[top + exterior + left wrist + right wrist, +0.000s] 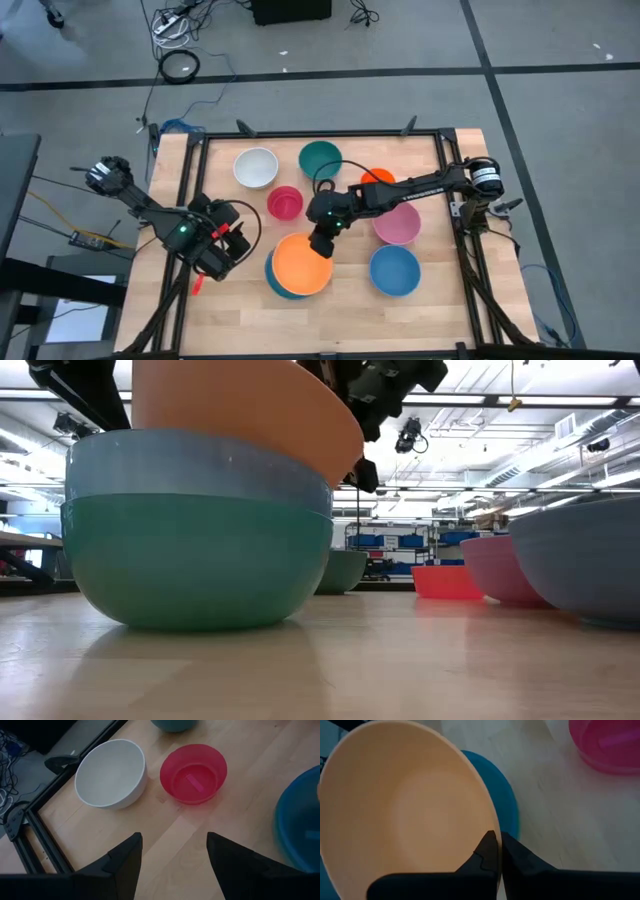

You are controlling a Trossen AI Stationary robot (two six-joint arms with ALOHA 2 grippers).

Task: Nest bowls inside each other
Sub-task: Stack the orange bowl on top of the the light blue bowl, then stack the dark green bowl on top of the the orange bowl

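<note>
Red bowl [285,202] beside white bowl [256,167].

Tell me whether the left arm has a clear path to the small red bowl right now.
Probably yes. The left gripper is open and empty, and only bare table lies between it and the red bowl, with the white bowl off to the side.

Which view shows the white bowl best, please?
The left wrist view: the white bowl sits whole and close beside the red bowl. The high view shows it small; the low and right wrist views miss it.
</note>
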